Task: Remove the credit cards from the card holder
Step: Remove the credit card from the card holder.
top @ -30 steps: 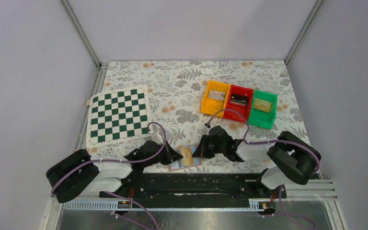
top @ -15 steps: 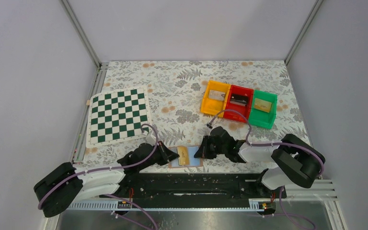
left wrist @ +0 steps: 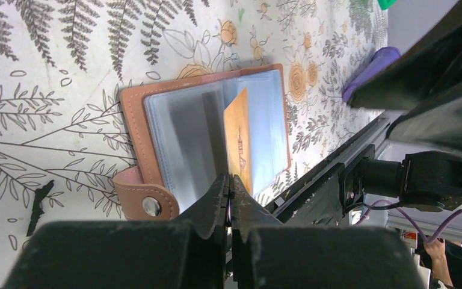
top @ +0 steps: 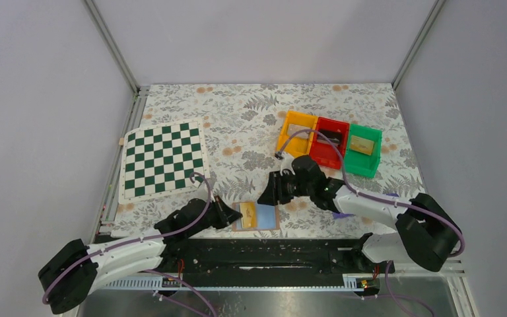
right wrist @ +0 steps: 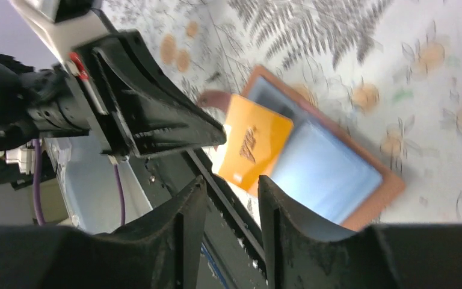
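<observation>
The tan card holder point(top: 269, 218) lies open and flat near the table's front edge, its pale blue sleeves facing up. It also shows in the left wrist view point(left wrist: 133, 129) and the right wrist view point(right wrist: 391, 180). An orange-yellow credit card point(top: 248, 212) sticks out of its left half, also seen in the left wrist view point(left wrist: 239, 141) and the right wrist view point(right wrist: 255, 147). My left gripper point(top: 236, 212) point(left wrist: 230, 179) is shut on that card's near edge. My right gripper point(top: 264, 197) point(right wrist: 231, 186) is open and empty, hovering just behind and above the holder.
A green-and-white chessboard point(top: 164, 160) lies at the left. Orange point(top: 297, 135), red point(top: 329, 140) and green point(top: 363, 150) bins stand at the back right, each with a flat item inside. The black mounting rail point(top: 270, 247) runs right in front of the holder's near edge.
The right gripper has let go of the holder and lifted back. The holder now lies flat. The left gripper has drawn the orange card a little to the left.
</observation>
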